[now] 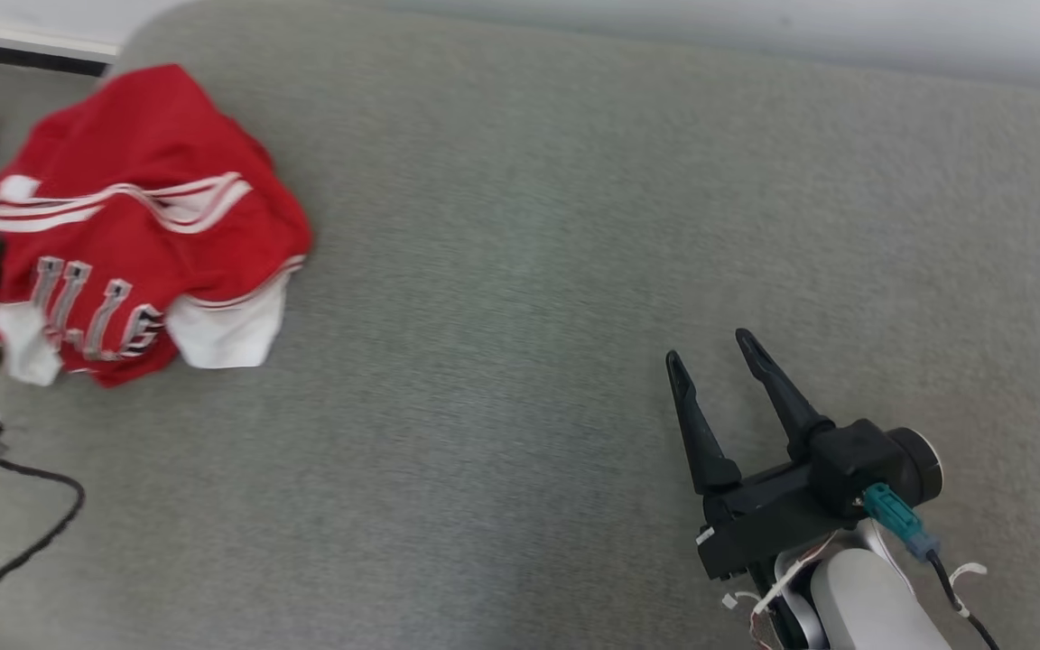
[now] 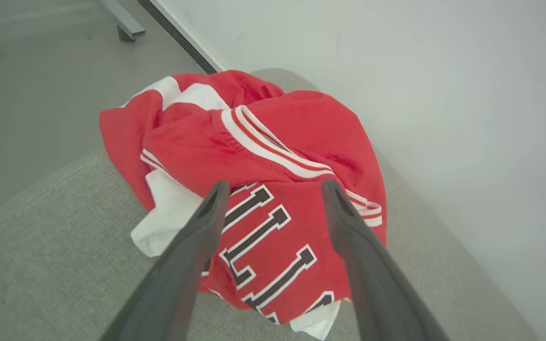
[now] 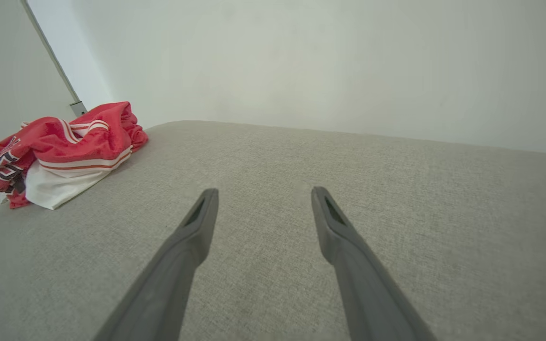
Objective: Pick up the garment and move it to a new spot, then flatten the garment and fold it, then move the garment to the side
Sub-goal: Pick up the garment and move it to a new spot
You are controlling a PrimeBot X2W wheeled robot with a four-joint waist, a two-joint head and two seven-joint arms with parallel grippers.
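Left gripper (image 2: 274,189), fully spread, is poised at the red garment (image 2: 273,137), which is seemingly untouched; right gripper (image 1: 709,348), also spread, is held empty over grey upholstery (image 1: 529,226).

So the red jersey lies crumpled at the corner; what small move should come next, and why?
Probably ease the left gripper down onto the garment and close. Its jaws stand open, framing the crumpled lettered cloth, nothing gripped; the right gripper hangs open over bare grey surface, far from it.
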